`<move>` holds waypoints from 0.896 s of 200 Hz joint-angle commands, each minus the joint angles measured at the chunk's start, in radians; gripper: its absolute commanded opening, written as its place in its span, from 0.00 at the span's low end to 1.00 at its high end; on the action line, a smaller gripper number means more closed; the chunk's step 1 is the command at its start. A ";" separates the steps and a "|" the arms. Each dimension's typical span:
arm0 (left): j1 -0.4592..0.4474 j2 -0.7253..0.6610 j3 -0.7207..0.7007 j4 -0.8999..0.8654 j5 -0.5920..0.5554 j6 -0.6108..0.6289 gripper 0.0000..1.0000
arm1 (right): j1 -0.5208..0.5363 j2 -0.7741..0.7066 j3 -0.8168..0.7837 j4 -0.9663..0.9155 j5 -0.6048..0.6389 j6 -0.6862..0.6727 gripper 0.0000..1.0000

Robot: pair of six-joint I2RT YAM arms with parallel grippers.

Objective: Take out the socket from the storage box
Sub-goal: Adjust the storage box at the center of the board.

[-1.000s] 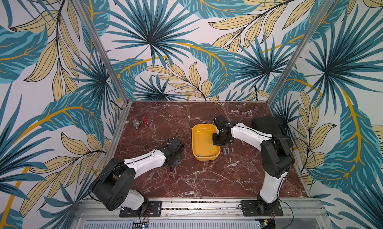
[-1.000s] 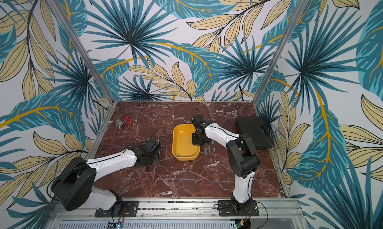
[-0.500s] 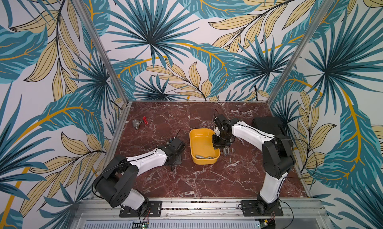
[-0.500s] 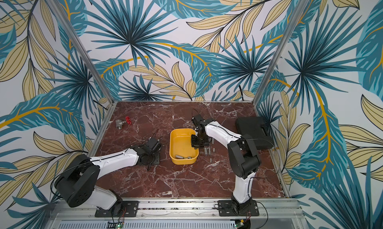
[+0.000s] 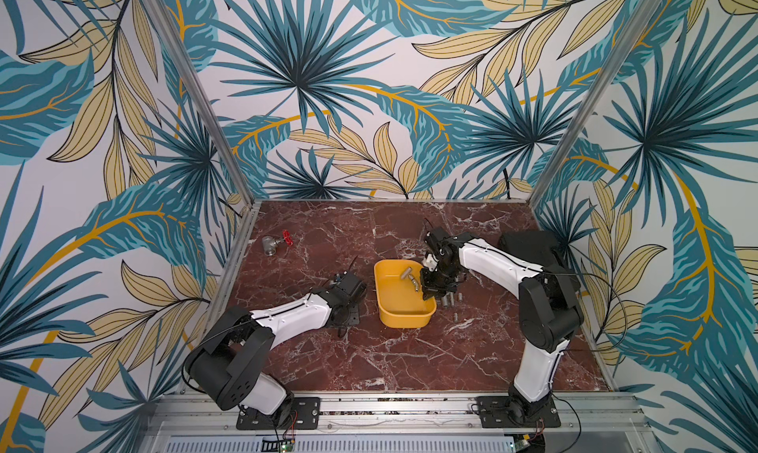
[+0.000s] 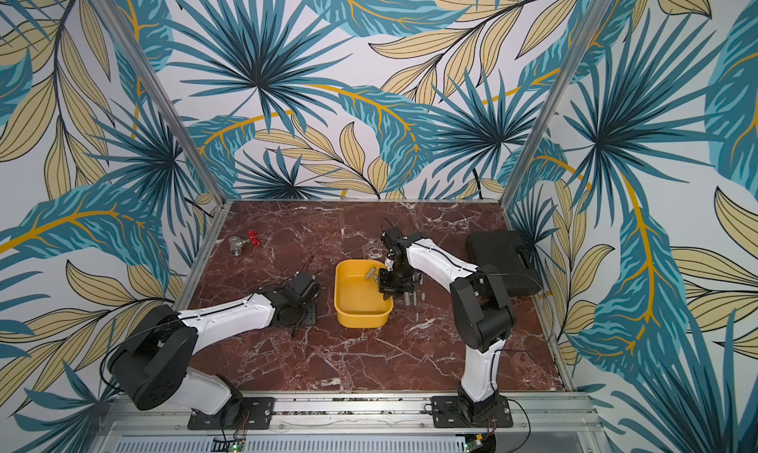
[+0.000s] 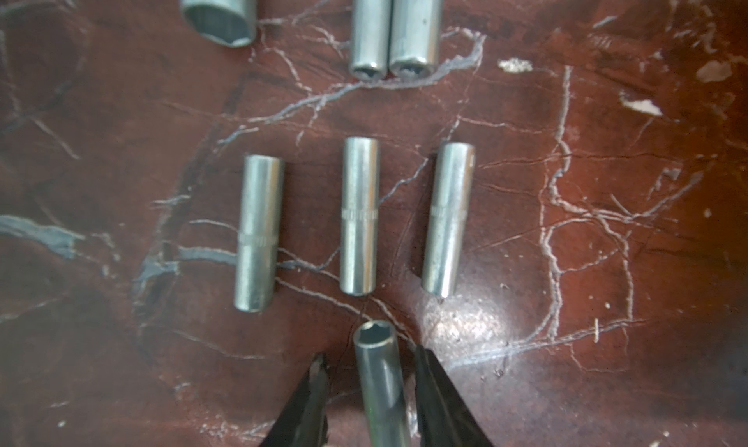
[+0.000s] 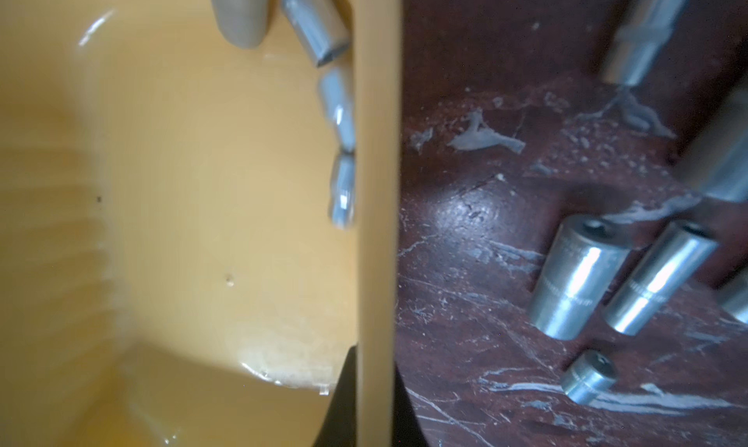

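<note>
My right fingers (image 8: 340, 400) are clamped on the storage box (image 8: 376, 181) at its side wall. The sockets (image 8: 339, 109) inside lie end to end along that same wall, just beyond my grip.

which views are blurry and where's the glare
Right wrist view: the yellow plastic storage tub and the steel sockets inside it are smeared, the loose sockets on the red marble tabletop sharper; left wrist view: slightly soft, with a glare patch on the marble; both top views sharp.

socket (image 7: 380, 388) between open gripper (image 7: 369, 350) fingers, three sockets (image 7: 359, 216) apart in a row, two more (image 7: 415, 24) touching, red marble table (image 7: 607, 262)
</note>
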 commanded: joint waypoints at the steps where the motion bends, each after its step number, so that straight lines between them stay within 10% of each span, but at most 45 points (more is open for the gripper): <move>1: 0.004 0.012 0.008 0.000 -0.002 0.009 0.38 | -0.001 0.004 -0.014 -0.002 -0.026 -0.001 0.00; 179: 0.004 -0.130 0.011 -0.077 -0.023 -0.004 0.45 | 0.004 -0.018 -0.187 0.188 0.214 0.038 0.03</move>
